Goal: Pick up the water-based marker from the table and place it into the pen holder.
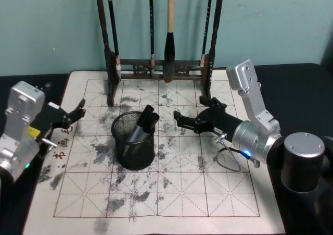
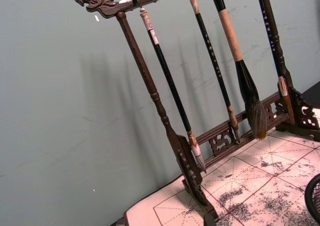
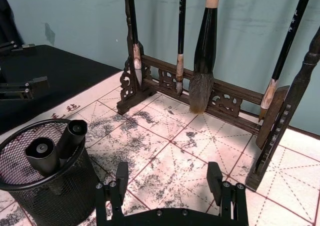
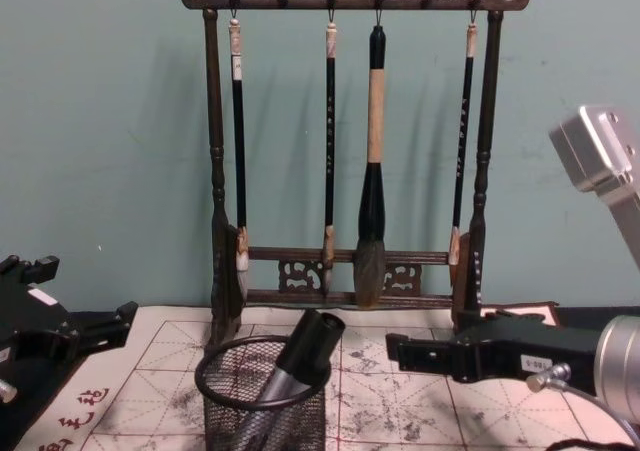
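Brush rack [image 1: 156,63]: top cut off in head view.
Pen holder [image 1: 133,141]: in front of rack.
Right gripper [image 1: 179,119]: beside holder, jaws wide, empty.
Left gripper [image 1: 78,111]: holder's other side, jaws unclear.
Markers [image 1: 141,125]: two inside holder, leaning, tops toward rack, lower ends hidden by mesh.

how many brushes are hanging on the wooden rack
4, all hanging from the rack's top bar: a thin brush at its left end, another thin one next, the thick brush right of centre, and a thin one at the right end.
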